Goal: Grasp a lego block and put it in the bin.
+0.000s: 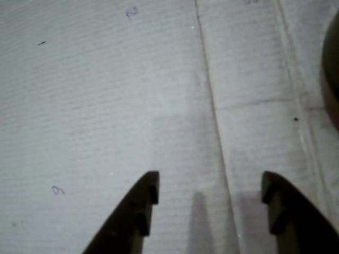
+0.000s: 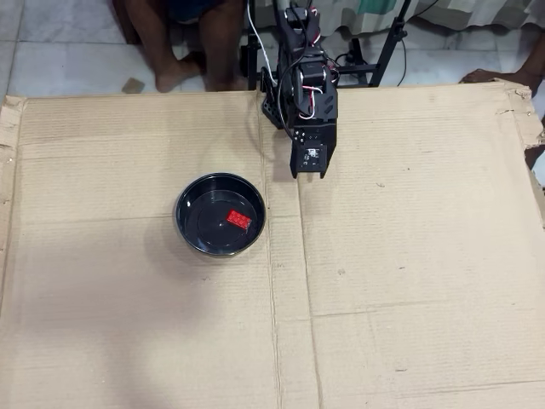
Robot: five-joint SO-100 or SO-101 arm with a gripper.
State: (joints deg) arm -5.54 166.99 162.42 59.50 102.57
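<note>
Wrist view: the gripper (image 1: 209, 198) hangs over bare corrugated cardboard (image 1: 106, 106), its two dark fingers (image 1: 140, 211) spread wide apart with nothing between them but the sheet below. A seam in the cardboard runs from the top of the frame down between the fingers, and small pen marks dot the sheet at left. At the right edge, a dark curved sliver of the bin (image 1: 332, 69) cuts into the frame.

Overhead view: the black arm (image 2: 302, 85) reaches in from the top edge of the cardboard-covered surface (image 2: 409, 281), with the gripper (image 2: 309, 166) pointing down the frame just right of a vertical seam; from this height its opening cannot be made out. The bin (image 2: 189, 223), a round glossy black bowl, sits on the cardboard to the lower left of the gripper, near but apart from it. The lego block (image 2: 238, 219), small and bright red, lies inside the bin on its flat bottom, slightly right of centre. Beyond the top edge of the cardboard, a person's bare legs (image 2: 183, 38) stand on a tiled floor beside black stand legs (image 2: 383, 51).
</note>
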